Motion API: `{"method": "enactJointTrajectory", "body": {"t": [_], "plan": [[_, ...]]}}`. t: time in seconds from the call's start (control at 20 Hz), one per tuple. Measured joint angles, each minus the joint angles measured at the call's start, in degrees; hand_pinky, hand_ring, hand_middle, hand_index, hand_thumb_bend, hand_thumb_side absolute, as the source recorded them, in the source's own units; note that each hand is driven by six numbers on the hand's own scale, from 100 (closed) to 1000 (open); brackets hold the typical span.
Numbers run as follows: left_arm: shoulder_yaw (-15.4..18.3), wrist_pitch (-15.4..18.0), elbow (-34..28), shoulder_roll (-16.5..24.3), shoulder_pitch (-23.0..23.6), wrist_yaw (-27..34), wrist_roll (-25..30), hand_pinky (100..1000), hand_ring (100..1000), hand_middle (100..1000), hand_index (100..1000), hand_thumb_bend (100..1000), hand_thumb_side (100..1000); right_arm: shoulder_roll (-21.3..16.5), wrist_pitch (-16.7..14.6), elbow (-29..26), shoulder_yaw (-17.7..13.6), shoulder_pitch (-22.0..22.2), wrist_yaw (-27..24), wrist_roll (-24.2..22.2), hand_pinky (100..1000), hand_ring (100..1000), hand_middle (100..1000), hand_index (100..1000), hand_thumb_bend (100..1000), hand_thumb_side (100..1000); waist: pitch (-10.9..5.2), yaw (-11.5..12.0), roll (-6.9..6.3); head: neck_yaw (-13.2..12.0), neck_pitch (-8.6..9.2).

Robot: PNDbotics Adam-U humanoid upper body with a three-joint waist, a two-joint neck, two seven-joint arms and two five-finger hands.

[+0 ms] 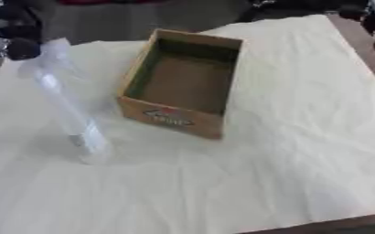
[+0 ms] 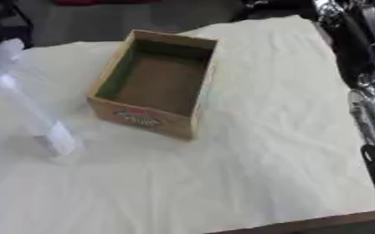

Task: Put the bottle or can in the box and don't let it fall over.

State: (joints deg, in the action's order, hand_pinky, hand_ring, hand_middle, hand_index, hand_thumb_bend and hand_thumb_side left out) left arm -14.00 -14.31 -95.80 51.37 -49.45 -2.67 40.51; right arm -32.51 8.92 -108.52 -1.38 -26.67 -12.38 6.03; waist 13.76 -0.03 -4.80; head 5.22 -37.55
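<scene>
Bottle upright

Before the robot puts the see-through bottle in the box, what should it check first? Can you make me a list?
1. Box open on top and empty inside: ok.
2. Bottle beside the box, not yet in it: ok.
3. Bottle upright: ok, it stands.
4. Left hand holding the bottle's top: cannot tell, too blurred.
5. Right arm away from the box: ok, it is at the right edge; its hand is partly seen.
6. Cloth around the box free of other things: ok.
</scene>
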Motion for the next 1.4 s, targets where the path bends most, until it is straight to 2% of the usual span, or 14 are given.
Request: {"method": "enactJointTrajectory", "body": {"t": [0.4, 0.75, 1.15, 1.4], "plan": [[-1.1, -0.2, 1.0, -0.1, -0.1, -2.1, 1.1, 882, 809, 853, 850, 584, 509, 0.0, 0.1, 0.0, 0.0, 0.0, 0.0, 0.1, 863, 843, 813, 874, 100, 689, 0.01, -0.2, 0.00, -0.1, 0.00], [-1.9, -0.3, 2.2, -1.0, -0.6, -3.1, 2.1, 840, 748, 845, 841, 574, 496, 0.0, 0.1, 0.0, 0.0, 0.1, 0.0, 0.1, 863, 843, 812, 874, 100, 689, 0.01, -0.4, 0.01, -0.1, 0.00], [-2.8, -0.2, 3.5, -2.4, -1.5, -3.6, 3.4, 838, 747, 838, 832, 576, 494, 0.0, 0.1, 0.0, 0.0, 0.1, 0.0, 0.0, 863, 843, 811, 874, 100, 688, 0.01, -0.6, 0.00, -0.1, -0.01], [-3.8, -0.1, 4.6, -3.1, -1.8, -4.5, 4.4, 831, 740, 829, 826, 580, 459, 0.0, 0.1, 0.0, 0.0, 0.1, 0.0, 0.0, 863, 843, 810, 874, 100, 688, 0.02, -0.7, 0.00, -0.1, -0.01]]}}
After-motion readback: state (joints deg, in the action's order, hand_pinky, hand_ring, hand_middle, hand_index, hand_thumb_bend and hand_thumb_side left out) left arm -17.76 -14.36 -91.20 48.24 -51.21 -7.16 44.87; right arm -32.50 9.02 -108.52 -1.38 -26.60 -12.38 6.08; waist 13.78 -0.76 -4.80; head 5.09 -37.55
